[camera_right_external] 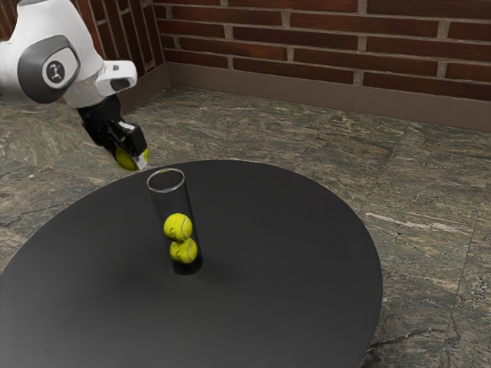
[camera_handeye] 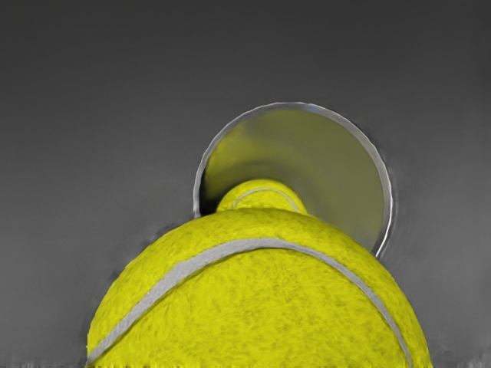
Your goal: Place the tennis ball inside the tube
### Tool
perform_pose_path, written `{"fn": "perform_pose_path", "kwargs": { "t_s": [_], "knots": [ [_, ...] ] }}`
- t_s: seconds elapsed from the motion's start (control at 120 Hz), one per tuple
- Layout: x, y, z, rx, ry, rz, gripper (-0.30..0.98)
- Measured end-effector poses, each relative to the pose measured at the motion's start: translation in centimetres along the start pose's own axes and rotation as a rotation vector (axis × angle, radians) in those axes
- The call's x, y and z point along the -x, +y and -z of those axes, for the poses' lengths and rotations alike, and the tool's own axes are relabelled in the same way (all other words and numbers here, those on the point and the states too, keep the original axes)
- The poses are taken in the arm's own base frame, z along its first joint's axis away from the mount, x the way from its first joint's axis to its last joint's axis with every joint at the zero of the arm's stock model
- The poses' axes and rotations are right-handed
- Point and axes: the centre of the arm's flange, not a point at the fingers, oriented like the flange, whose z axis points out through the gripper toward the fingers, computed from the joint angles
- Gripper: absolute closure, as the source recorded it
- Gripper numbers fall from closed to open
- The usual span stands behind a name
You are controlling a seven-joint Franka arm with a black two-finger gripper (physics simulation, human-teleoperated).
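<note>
1. Black and two-fingered, the gripper (camera_right_external: 135, 154) is closed around a tennis ball (camera_right_external: 126, 159), which sits between its fingertips. A pale fingertip lies against the ball on the side toward the exterior view's right.
2. Yellow-green, this held ball is outside the tube (camera_right_external: 159, 205), up in the air near its open top, over toward the exterior view's left.
3. Clear-walled and upright, the tube stands on a round black table (camera_right_external: 284, 218). Its round rim (camera_right_external: 149, 182) is open at the top.
4. Two more tennis balls are inside the tube, one above the other: the upper ball (camera_right_external: 178, 228) and the lower ball (camera_right_external: 184, 251). They look to be touching, and both lie well below the rim.
5. In the wrist view, the held ball is large and close, with a pale curved seam across it. It covers part of the tube's mouth, and a ball inside can be seen just past its edge.
6. White and grey, the arm (camera_right_external: 73, 50) comes in from the exterior view's upper left.
7. Stone-patterned floor (camera_right_external: 414, 184) surrounds the table, with a brown skirting board (camera_right_external: 268, 88) and a brick wall (camera_right_external: 257, 52) behind.
</note>
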Motion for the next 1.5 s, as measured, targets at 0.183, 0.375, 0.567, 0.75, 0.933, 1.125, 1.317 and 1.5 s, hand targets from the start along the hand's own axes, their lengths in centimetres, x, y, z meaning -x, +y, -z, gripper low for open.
{"fn": "perform_pose_path", "kwargs": {
  "t_s": [0.183, 0.375, 0.567, 0.75, 0.933, 1.125, 1.317, 1.5],
  "knots": [
    [-1.3, 2.2, -2.6, 0.055, -0.074, -0.024, 0.39],
    [-3.3, 2.5, -3.7, 0.072, -0.09, -0.031, 0.41],
    [-4.4, 1.3, -4.5, 0.079, -0.101, -0.015, 0.37],
    [-5.0, 0.8, -6.1, 0.09, -0.127, -0.009, 0.36],
    [-5.0, 0.5, -6.1, 0.092, -0.128, -0.006, 0.24],
    [-4.9, 0.1, -5.7, 0.091, -0.122, -0.003, 0.1],
    [-4.8, -0.3, -4.3, 0.066, -0.107, -0.008, 0.04],
    [-6.5, 1.4, 6.8, -0.013, 0.012, -0.048, 0.02]
  ]
}}
